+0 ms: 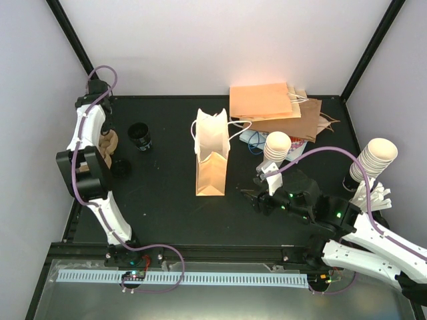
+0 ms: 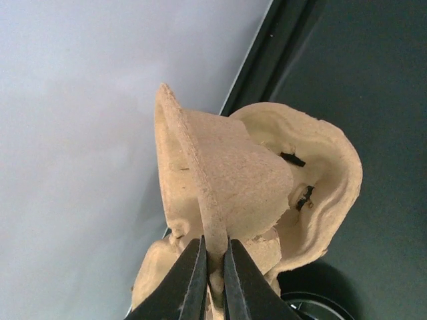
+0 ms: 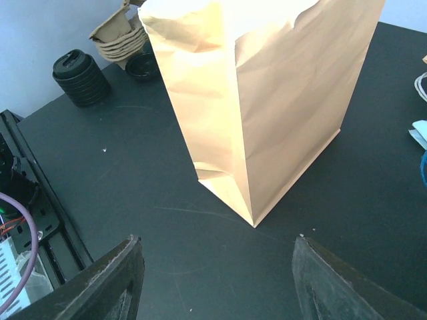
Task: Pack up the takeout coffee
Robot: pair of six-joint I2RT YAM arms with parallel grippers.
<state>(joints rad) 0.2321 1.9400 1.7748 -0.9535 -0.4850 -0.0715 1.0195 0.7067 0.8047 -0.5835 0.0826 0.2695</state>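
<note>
Walls (image 1: 220, 40): plain white panels are seen on three sides.
Surface (image 1: 167, 207): matte black, evenly lit.
Frame posts (image 1: 72, 37): black, set at rear corners.

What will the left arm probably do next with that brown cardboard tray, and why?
Probably lift it slightly: the left gripper is pinched on the rim of the top pulp tray, which sits on other trays. The right gripper stands open facing the paper bag.

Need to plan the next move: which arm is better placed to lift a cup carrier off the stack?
Left. The left gripper pinches the rim of the pulp cup carrier; the right gripper is open and empty, facing the paper bag.
</note>
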